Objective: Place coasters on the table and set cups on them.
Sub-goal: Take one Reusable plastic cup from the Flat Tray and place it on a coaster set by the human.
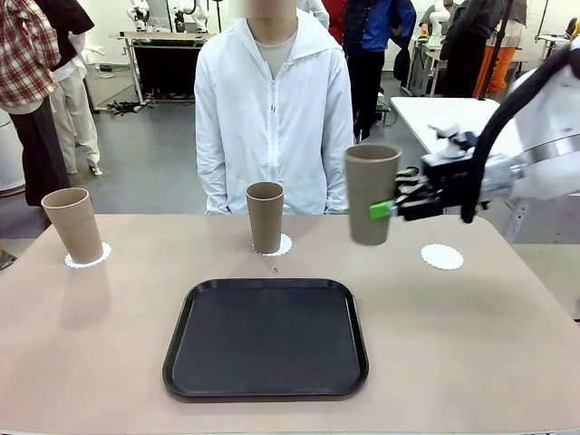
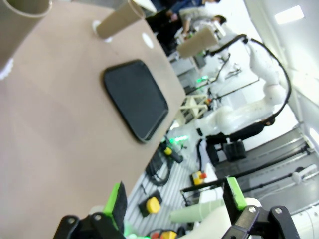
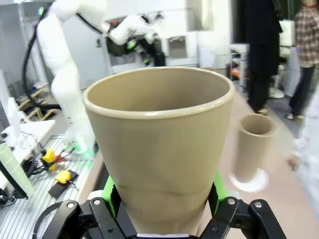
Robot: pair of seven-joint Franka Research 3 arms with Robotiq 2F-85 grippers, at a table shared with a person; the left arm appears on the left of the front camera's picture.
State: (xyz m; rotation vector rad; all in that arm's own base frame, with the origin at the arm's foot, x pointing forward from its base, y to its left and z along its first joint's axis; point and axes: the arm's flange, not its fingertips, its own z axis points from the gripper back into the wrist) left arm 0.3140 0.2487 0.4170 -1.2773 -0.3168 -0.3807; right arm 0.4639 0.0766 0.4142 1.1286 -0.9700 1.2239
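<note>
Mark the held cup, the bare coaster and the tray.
held cup (image 1: 372, 195), front view, middle of its side wall, left of the green pad.
bare coaster (image 1: 441, 256), front view, centre of the doily on the table's right.
tray (image 1: 266, 337), front view, bare black floor at its middle.

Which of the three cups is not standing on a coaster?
The cup held in the air by the right gripper. The other two stand on coasters, one at the table's far left, one mid-table; the right-hand coaster lies bare.

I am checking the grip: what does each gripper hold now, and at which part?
The right gripper holds one tan cup by its lower side wall, pads on opposite sides. The left gripper is open and holds nothing.
</note>
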